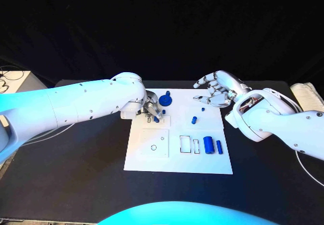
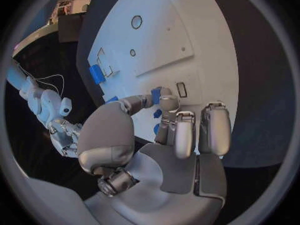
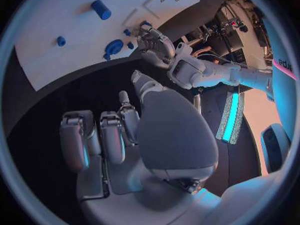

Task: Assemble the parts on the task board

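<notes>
The white task board (image 1: 179,161) lies in the middle of the black table. My left hand (image 1: 151,109) is low over its far left corner and pinches a small blue part (image 2: 155,93) between thumb and a finger, close to the board. A round blue part (image 1: 166,100) lies just beyond that hand. Two small blue parts (image 1: 194,120) stand mid-board. A blue cylinder (image 1: 209,145) and a thin blue bar (image 1: 218,146) lie at the right. My right hand (image 1: 216,89) hovers above the far right corner, fingers apart and holding nothing.
Rectangular slots (image 1: 186,144) and a raised white plate with a hole (image 1: 154,142) take up the near half of the board. A white stack (image 1: 307,93) sits at the table's far right edge, and a pale box (image 1: 17,82) stands off the far left.
</notes>
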`<state>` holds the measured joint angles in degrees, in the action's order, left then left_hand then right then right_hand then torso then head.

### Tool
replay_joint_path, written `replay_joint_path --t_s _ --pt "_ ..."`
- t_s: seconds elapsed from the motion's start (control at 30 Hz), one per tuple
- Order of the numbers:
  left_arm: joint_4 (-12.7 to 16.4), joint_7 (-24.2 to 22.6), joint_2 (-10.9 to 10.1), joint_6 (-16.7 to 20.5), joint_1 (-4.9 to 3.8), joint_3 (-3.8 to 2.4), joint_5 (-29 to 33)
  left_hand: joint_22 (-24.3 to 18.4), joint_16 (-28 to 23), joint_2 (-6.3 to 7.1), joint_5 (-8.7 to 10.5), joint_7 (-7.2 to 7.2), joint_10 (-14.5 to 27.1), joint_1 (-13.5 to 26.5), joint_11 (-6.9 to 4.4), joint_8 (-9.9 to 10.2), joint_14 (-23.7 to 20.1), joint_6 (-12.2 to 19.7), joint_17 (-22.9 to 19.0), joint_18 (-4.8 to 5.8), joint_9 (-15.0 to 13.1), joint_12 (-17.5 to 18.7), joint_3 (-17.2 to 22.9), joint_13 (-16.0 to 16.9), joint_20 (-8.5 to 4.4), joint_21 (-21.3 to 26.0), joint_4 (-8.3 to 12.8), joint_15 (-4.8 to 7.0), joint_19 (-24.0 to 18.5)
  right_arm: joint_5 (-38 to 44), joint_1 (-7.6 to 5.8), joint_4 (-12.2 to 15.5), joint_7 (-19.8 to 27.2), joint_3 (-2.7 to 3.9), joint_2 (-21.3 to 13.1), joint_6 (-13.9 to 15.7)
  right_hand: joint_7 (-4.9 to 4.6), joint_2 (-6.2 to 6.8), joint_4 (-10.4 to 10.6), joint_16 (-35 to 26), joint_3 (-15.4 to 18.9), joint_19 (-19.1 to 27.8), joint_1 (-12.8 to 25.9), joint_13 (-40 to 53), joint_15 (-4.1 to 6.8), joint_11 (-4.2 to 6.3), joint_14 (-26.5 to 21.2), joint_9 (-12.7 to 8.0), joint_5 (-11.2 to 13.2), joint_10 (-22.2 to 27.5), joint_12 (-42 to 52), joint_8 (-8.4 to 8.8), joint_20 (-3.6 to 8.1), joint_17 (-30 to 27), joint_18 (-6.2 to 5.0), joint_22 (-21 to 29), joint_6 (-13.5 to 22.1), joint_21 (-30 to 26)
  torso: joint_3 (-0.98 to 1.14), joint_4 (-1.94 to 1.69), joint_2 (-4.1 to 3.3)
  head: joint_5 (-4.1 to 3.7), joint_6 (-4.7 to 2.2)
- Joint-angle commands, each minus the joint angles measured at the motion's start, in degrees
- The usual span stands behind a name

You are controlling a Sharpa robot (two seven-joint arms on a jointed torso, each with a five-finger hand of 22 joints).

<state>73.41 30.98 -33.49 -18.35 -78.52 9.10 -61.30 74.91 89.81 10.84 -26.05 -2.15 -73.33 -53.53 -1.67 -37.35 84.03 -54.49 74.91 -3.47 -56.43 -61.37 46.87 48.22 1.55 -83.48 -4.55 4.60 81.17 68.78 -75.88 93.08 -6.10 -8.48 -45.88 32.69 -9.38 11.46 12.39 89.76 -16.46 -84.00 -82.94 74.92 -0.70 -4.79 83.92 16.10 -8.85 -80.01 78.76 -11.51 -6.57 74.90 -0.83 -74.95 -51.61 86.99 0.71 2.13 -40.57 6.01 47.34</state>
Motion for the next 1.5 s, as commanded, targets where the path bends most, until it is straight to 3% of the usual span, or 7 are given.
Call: replay_joint_path --t_s 0.03,0.23,0.7,1.13,1.5 --pt "0.20 0.23 0.14 -3.45 0.85 0.60 0.83 4.38 0.19 -0.09 0.19 0.59 -0.55 0.61 -0.58 0.24 5.97 -0.36 15.09 0.54 -0.09 -0.17 1.86 0.07 0.07 0.36 2.23 0.52 0.00 0.27 0.01 0.06 0.35 0.02 -0.01 -0.78 -0.16 0.15 -0.06 0.11 -0.45 -4.29 0.57 3.30 0.22 0.13 5.99 -0.11 -0.24 0.26 -0.37 0.34 0.13 14.79 0.00 -13.07 -0.12 -0.23 -0.01 -0.02 0.00 0.02 -0.04" --pt "0.19 0.24 0.15 -3.39 0.85 0.60 0.57 4.36 0.19 -0.06 0.26 0.62 -0.54 0.75 -0.59 0.28 5.97 -0.41 15.09 0.54 -0.10 -0.18 1.33 0.11 0.06 0.39 1.98 0.54 0.00 0.27 0.01 0.08 0.36 0.02 0.00 -0.78 -0.16 0.15 -0.06 0.11 -0.45 -4.29 0.57 3.30 0.22 0.13 5.99 -0.11 -0.24 0.26 -0.37 0.34 0.13 14.79 0.00 -13.07 -0.12 -0.23 -0.03 -0.04 -0.02 0.01 -0.02" --pt "0.12 0.23 0.17 -3.15 0.85 0.60 -0.01 4.24 0.19 -0.08 0.53 0.72 -0.35 1.32 -0.65 0.81 5.97 -0.91 15.09 0.52 -0.04 -0.23 -4.25 0.34 0.01 0.63 -0.35 0.60 0.03 0.27 0.01 0.14 0.41 0.02 -0.04 -0.73 -0.16 0.17 -0.05 0.11 -0.49 -4.27 0.62 3.29 0.22 0.13 5.99 -0.13 -0.25 0.28 -0.38 0.35 0.14 14.77 -0.01 -13.05 -0.12 -0.28 -0.01 0.00 -0.03 0.03 0.13" --pt "0.00 0.26 0.22 -3.24 0.86 0.60 -0.85 4.21 0.19 -0.34 0.58 0.71 -0.24 1.31 -0.63 1.04 5.97 -1.02 15.09 0.52 0.02 -0.18 -5.81 0.33 0.00 0.70 -1.20 0.60 0.03 0.26 0.01 0.13 0.46 0.02 -0.04 -0.67 -0.17 0.24 -0.02 0.05 -0.52 -4.17 0.74 3.14 0.22 0.13 5.96 -0.15 -0.25 0.41 -0.53 0.36 0.14 14.64 -0.06 -12.92 -0.10 -0.48 0.00 -0.03 -0.02 0.00 0.20" --pt "-0.19 0.30 0.22 -3.67 0.86 0.61 -1.12 4.00 0.19 -0.78 0.71 0.55 0.10 1.57 -0.49 1.59 5.97 -1.25 15.09 0.47 0.11 0.02 -10.77 0.23 0.08 0.97 -4.11 0.47 -0.09 0.25 0.01 0.07 0.44 0.02 0.00 -0.61 -0.17 0.29 0.02 -0.41 -0.68 -3.44 0.88 1.72 0.23 0.13 5.67 -0.20 -0.28 1.67 -1.97 0.40 0.14 13.57 -0.41 -12.09 -0.03 -1.87 -0.03 -0.02 0.00 0.08 0.24"
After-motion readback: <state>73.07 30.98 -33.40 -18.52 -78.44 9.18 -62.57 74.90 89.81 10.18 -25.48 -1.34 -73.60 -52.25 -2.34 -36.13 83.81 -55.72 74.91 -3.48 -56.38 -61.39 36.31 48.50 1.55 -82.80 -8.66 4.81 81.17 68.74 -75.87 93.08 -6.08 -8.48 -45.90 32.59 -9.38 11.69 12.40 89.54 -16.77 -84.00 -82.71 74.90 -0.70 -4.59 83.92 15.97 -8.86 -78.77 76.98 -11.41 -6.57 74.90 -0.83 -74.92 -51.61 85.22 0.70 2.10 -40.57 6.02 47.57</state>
